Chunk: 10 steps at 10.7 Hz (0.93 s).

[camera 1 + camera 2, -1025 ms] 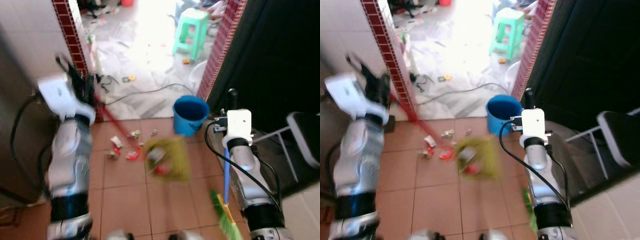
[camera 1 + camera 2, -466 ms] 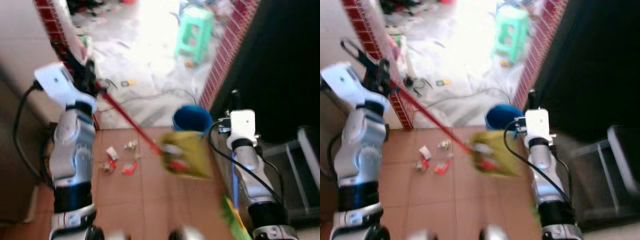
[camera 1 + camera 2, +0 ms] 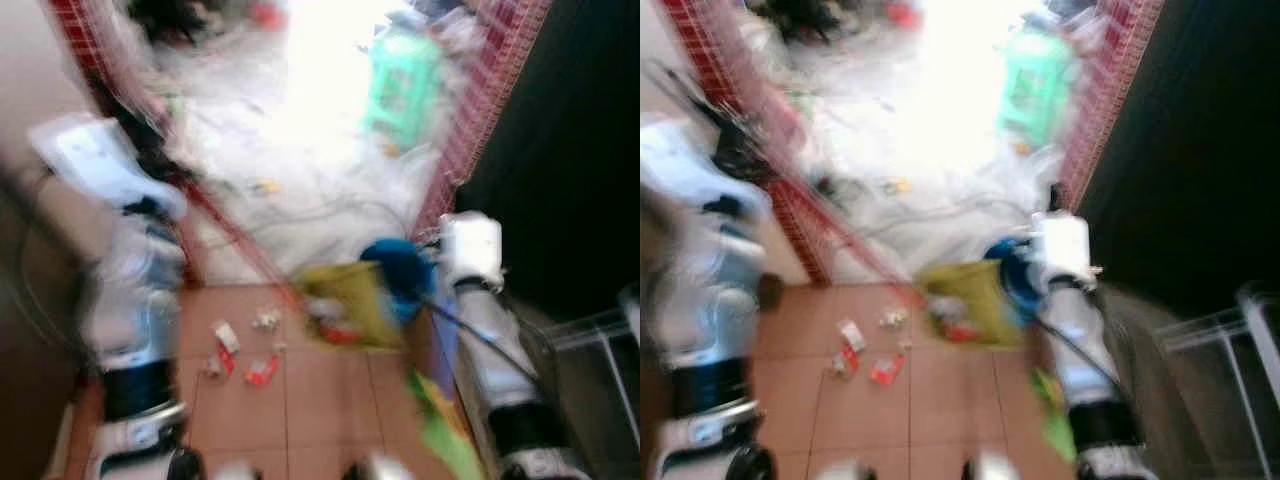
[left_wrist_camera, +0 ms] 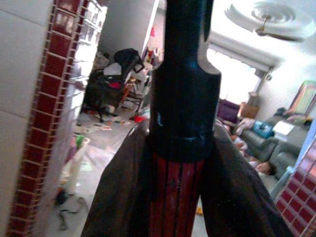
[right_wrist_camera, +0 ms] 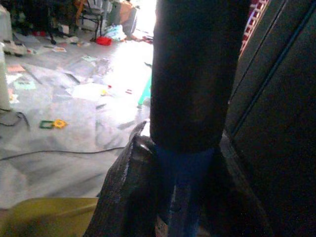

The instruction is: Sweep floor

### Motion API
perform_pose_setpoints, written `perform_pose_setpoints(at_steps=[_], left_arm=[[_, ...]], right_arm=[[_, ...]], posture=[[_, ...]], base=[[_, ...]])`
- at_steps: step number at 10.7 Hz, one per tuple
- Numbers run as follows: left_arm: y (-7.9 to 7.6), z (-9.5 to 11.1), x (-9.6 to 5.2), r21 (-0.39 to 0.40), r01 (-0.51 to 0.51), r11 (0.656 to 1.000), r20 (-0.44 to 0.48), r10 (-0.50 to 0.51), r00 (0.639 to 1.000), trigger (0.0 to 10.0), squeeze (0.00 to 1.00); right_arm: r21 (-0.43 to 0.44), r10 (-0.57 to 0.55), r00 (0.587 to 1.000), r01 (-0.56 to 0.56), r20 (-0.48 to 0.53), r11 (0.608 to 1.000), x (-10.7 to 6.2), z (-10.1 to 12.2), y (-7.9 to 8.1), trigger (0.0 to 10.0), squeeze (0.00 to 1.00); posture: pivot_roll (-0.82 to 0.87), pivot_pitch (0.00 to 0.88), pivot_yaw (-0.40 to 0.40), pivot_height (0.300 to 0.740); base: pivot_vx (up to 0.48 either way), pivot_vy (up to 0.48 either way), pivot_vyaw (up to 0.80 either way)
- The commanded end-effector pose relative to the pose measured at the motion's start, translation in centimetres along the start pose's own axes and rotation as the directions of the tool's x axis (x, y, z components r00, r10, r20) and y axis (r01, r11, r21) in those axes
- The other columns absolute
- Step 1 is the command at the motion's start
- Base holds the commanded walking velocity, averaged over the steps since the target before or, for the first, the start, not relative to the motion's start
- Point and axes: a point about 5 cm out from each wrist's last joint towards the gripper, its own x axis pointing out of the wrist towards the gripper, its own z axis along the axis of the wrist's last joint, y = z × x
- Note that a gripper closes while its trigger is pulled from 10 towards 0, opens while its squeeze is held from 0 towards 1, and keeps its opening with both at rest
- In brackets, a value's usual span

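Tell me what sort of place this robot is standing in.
Most likely a lived-in home: a terracotta tiled floor by a red-tiled doorway pillar opening onto a cluttered living room. A ceiling fan and sofa show beyond, with a green plastic stool in the bright room.

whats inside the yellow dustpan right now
The yellow dustpan holds some litter, with red and pale bits showing near its middle. Motion blur hides what the pieces are, and the pan's walls cover anything deeper inside.
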Motion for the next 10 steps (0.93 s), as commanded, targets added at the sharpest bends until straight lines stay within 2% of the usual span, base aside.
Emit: perform_pose_setpoints(at_steps=[1,4,7,8,9,10], left_arm=[[-0.3,1.9,0.3,-0.025,0.022,0.999,0.088,-0.019,0.996,10.0,0.00],[-0.9,2.8,0.6,-0.004,0.040,0.999,0.121,-0.039,0.992,10.0,0.00],[-2.0,2.0,0.1,0.031,0.072,0.997,0.111,-0.075,0.991,10.0,0.00],[-2.3,2.0,0.1,0.057,0.083,0.995,0.115,-0.089,0.989,10.0,0.00],[-3.1,2.2,0.1,0.133,0.107,0.985,0.150,-0.127,0.980,10.0,0.00],[-3.9,2.1,0.1,0.156,0.131,0.979,0.157,-0.155,0.975,10.0,0.00]], right_arm=[[-0.012,0.008,0.999,-0.008,0.046,1.000,0.4,1.2,0.5,10.0,0.00],[-0.030,0.033,0.997,-0.031,0.063,0.999,0.3,1.4,1.0,10.0,0.00],[-0.026,0.034,0.998,-0.033,0.060,0.999,0.4,1.4,1.0,10.0,0.00],[-0.026,0.034,0.998,-0.032,0.060,0.999,0.4,1.4,0.9,10.0,0.00],[-0.026,0.038,0.998,-0.037,0.055,0.999,0.4,1.3,1.0,10.0,0.00],[-0.022,0.043,0.998,-0.042,0.047,0.999,0.3,1.1,1.1,10.0,0.00]], posture=[[-0.02,0.007,-0.039,0.740],[-0.02,0.006,-0.039,0.740],[-0.02,0.008,-0.040,0.740],[-0.02,0.009,-0.041,0.740],[-0.02,0.010,-0.043,0.740],[-0.02,0.010,-0.043,0.740]], base=[[0.480,0.000,0.00],[0.480,0.000,0.00],[0.480,0.000,0.00],[0.480,0.000,0.00],[0.000,0.000,0.00],[0.000,0.000,0.00]])
